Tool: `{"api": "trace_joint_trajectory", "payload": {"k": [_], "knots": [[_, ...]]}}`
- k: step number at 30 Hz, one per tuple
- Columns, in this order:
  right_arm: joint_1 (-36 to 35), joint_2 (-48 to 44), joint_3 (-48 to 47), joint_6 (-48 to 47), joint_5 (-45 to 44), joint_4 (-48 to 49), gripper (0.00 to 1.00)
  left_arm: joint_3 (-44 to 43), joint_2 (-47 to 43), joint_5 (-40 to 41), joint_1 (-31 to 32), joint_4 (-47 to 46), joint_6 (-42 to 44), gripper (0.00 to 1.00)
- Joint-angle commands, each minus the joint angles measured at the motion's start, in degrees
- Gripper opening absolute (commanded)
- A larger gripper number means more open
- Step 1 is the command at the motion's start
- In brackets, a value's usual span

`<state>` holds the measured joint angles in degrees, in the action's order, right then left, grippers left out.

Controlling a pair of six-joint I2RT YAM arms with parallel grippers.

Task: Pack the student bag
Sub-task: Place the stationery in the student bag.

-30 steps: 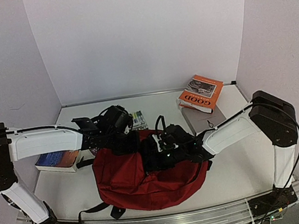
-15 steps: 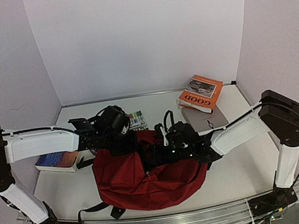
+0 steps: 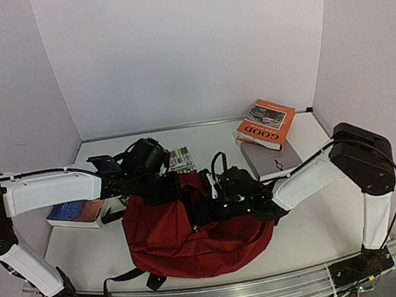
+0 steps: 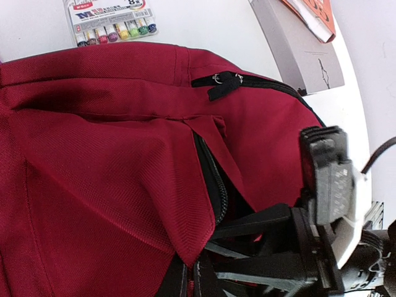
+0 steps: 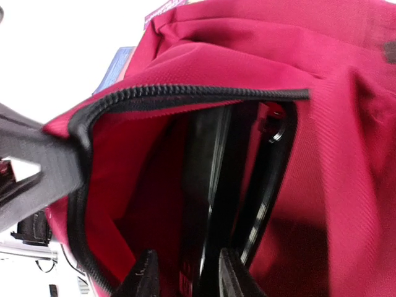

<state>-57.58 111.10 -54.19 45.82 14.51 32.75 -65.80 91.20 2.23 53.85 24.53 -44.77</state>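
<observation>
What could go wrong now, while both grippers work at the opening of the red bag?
The left gripper pinches only the zipper edge of the student bag; if the fabric slips, the opening may fall shut on the right gripper. The right gripper's fingers point in among black parts inside; pulling out could snag them.

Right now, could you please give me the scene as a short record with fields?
student bag: dark red, centre of the scene, main zipper open
left gripper: shut on the bag's opening edge
right gripper: at the bag's mouth; grip unclear
black item: inside the bag
marker pack: behind the bag
orange book: far right, overlapping the grey notebook
blue book: left of the bag
</observation>
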Motion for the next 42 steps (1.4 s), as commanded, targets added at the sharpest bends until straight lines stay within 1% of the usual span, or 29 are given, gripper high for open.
{"api": "trace_joint_trajectory", "payload": {"k": [1, 3, 7, 8, 12, 16, 19, 22, 24, 27, 29, 32, 38, 41, 42], "knots": [[-0.30, 5.63, -4.00, -0.43, 1.31, 5.68, 0.25, -0.90, -2.76, -1.99, -0.60, -3.44, 2.29, 0.00], [-0.33, 7.16, -4.00, -0.32, 2.22, 9.78, 0.23, -1.29, -2.34, -3.29, -0.59, -3.61, 2.67, 0.00], [-0.30, 9.48, -2.73, -0.71, 4.42, 22.95, 0.23, -1.73, -1.29, -5.22, -0.59, -4.38, 2.78, 0.00], [-0.33, 10.01, -2.74, -1.10, 4.54, 24.57, 0.23, -1.70, -1.04, -5.69, -0.59, -4.77, 2.60, 0.00], [-0.22, 13.10, -6.33, -3.23, 4.76, 26.59, 0.24, -0.94, -0.52, -7.74, -0.59, -6.98, 1.51, 0.00], [-0.19, 15.58, -8.69, -3.38, 5.26, 28.53, 0.24, 0.15, -0.38, -9.18, -0.55, -9.34, 0.29, 0.00], [-0.21, 14.72, -8.15, -3.43, 4.94, 28.93, 0.25, 1.38, -1.64, -7.86, -0.60, -9.49, -1.01, 0.00], [-0.23, 11.65, -5.28, -3.47, 4.37, 28.43, 0.30, 2.49, -3.58, -4.65, -0.66, -8.21, -2.04, 0.00], [-0.19, 8.33, -2.17, -3.36, 4.10, 27.33, 0.34, 3.17, -4.94, -2.91, -0.80, -7.58, -2.46, 0.00], [-0.17, 2.92, 2.00, -3.01, 3.18, 23.12, 0.40, 3.53, -5.82, -2.76, -1.31, -6.38, -2.73, 0.00], [-0.18, -0.50, 4.09, -3.05, 2.51, 18.86, 0.42, 3.52, -5.93, -0.89, -1.73, -5.13, -3.00, 0.00], [-0.20, -6.08, 6.81, -3.72, 0.18, 11.43, 0.46, 3.85, -5.93, -0.14, -2.37, -4.69, -4.76, 0.00], [-0.24, -13.92, 7.77, -6.07, -3.75, -4.17, 0.48, 3.86, -4.60, 0.31, -2.69, -5.12, -6.49, 0.00], [-0.23, -16.58, 6.20, -8.10, -9.78, -13.12, 0.58, 3.94, -3.75, 0.10, -2.70, -4.81, -6.79, 0.00], [-0.18, -16.75, 5.49, -8.55, -12.87, -16.11, 0.59, 4.01, -3.60, -0.01, -2.70, -4.83, -6.90, 0.00]]}}
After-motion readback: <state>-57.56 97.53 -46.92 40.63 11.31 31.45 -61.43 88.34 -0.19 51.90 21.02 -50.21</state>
